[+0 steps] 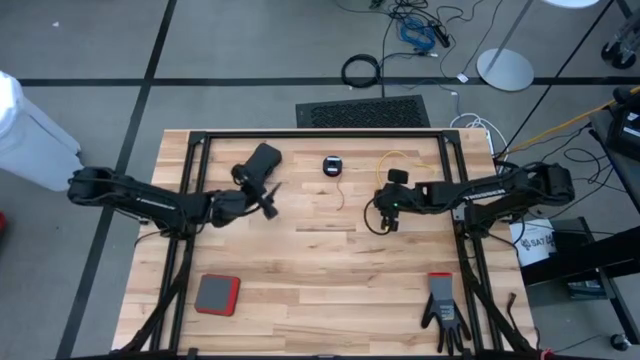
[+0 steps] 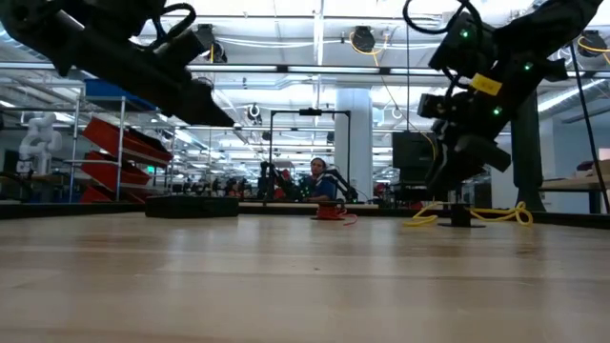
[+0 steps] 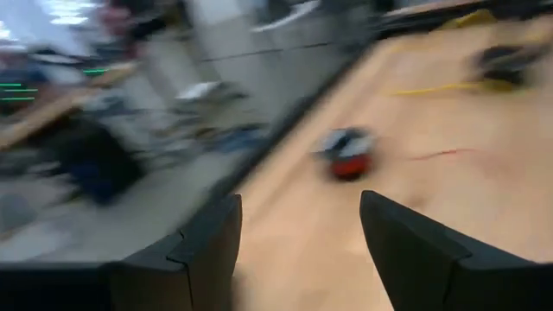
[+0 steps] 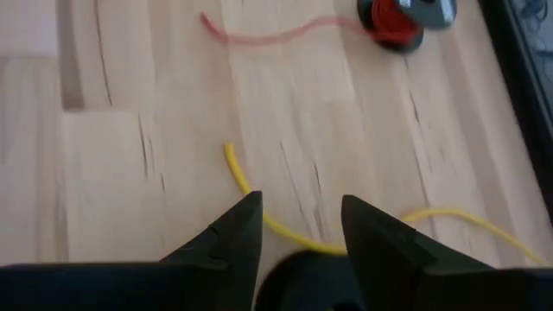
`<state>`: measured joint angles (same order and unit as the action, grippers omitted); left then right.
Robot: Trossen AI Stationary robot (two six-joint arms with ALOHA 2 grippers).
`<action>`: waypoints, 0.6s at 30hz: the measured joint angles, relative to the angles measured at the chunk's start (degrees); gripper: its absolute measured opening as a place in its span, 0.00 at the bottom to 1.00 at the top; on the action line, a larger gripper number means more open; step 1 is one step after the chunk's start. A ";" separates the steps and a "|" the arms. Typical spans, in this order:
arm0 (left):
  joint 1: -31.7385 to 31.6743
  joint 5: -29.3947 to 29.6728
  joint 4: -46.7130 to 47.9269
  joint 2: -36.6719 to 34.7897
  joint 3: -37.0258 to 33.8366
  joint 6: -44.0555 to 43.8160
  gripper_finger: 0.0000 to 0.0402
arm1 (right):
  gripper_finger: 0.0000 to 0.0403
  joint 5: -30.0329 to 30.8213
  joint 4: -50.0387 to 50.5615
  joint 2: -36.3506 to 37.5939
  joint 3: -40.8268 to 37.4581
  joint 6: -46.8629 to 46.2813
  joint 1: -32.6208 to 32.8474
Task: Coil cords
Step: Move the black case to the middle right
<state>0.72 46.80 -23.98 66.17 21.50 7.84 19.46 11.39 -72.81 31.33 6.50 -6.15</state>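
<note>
Overhead and supporting views of a wooden table (image 1: pixel 320 270) with two arms over it, described from left to right.

Left gripper (image 1: pixel 268 200): held above the left half of the table, fingers spread wide with nothing between them. In the left wrist view its two dark fingers (image 3: pixel 207 250) stand well apart, and the red-orange cord's reel (image 3: pixel 348 155) lies ahead of the gap, clear of both fingers.

Red-orange cord (image 1: pixel 340 192): a short thin strand trailing from its small round black reel (image 1: pixel 333 166), which rests between the two grippers toward the table's far edge. The strand runs from the reel toward the near side and touches neither gripper. In the low view the reel appears as a small red mound (image 2: pixel 329 211) on the far part of the table.

Right gripper (image 1: pixel 384 218): low over the right half of the table, fingers parted and empty. In the right wrist view the yellow cord (image 4: pixel 251 186) passes on the wood just beyond the fingertips (image 4: pixel 246 216); whether it touches them cannot be told.

Yellow cord, remainder: it loops (image 1: pixel 405 157) on the far side of the right gripper, with its small black reel (image 1: pixel 398 176) beneath that gripper. In the low view yellow loops (image 2: pixel 496 215) lie flat on the table below the right arm.
</note>
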 joint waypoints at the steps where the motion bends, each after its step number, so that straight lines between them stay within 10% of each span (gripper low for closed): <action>1: -0.98 1.82 2.04 0.00 -0.02 -0.41 0.61 | 0.36 -0.02 -0.72 0.02 0.00 0.00 0.16; 18: -31.79 -22.21 16.95 -0.85 -0.02 -19.69 0.61 | 0.36 -0.32 -6.86 0.02 0.00 -4.14 4.67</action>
<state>-31.08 24.60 -7.03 65.32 21.47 -11.85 19.14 4.53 -72.79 31.33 2.36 -1.49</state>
